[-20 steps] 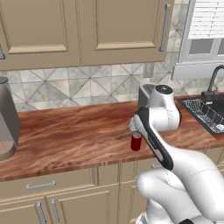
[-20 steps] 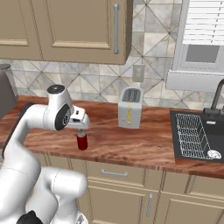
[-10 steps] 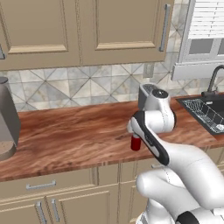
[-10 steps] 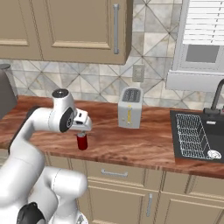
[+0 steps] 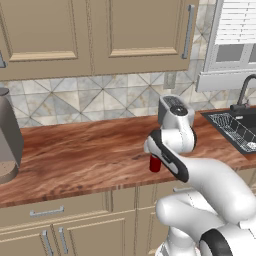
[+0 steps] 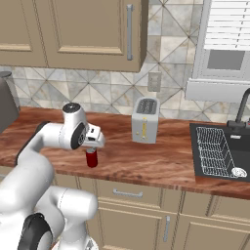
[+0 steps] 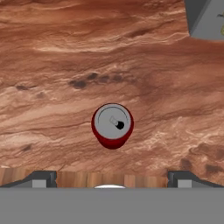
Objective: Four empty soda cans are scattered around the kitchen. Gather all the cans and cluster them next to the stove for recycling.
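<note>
No legible text, label, brand or number anywhere. Red soda can top plain silver; toaster front unmarked.

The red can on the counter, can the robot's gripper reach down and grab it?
Probably yes. The open gripper hangs right above the upright red can, and nothing lies between them; the toaster stands well off to the side.

Bare tabletop is seen on every side of the red soda can, which stands alone near the front edge. The toaster stands well apart toward the sink. The claw is held spread directly above the can.
</note>
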Motion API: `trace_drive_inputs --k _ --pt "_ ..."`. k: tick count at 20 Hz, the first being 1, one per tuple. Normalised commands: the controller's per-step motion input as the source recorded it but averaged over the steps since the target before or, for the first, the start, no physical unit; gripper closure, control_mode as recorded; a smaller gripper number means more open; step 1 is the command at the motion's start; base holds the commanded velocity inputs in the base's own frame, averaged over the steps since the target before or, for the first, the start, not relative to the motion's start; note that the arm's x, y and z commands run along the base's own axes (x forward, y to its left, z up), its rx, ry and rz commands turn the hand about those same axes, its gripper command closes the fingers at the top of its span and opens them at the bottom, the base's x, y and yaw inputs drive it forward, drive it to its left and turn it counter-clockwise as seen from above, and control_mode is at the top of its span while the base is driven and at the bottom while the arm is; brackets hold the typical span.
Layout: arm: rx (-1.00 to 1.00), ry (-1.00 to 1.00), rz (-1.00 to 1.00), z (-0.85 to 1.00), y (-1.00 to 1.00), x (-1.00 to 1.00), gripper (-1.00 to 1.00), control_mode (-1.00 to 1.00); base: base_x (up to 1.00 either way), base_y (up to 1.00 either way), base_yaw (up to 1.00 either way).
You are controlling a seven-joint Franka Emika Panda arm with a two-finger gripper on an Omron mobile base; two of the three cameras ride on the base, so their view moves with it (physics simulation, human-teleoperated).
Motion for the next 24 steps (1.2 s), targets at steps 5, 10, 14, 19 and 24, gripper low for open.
trace_drive_inputs --k 5,10,14,19,24 --pt "0.00 0.00 0.00 -0.20 0.00 0.10 -1.00 -1.00 0.00 0.00 0.00" --pt "0.00 0.00 0.00 -0.17 0.01 0.07 -1.00 -1.00 0.00 0.00 0.00" --pt "0.00 0.01 0.00 -0.16 0.07 0.00 -1.00 -1.00 0.00 0.00 0.00" --pt "0.00 0.00 0.00 -0.18 0.08 0.14 -1.00 -1.00 0.00 0.00 0.00" --pt "0.00 0.00 0.00 -0.19 0.10 0.20 -1.00 -1.00 0.00 0.00 0.00"
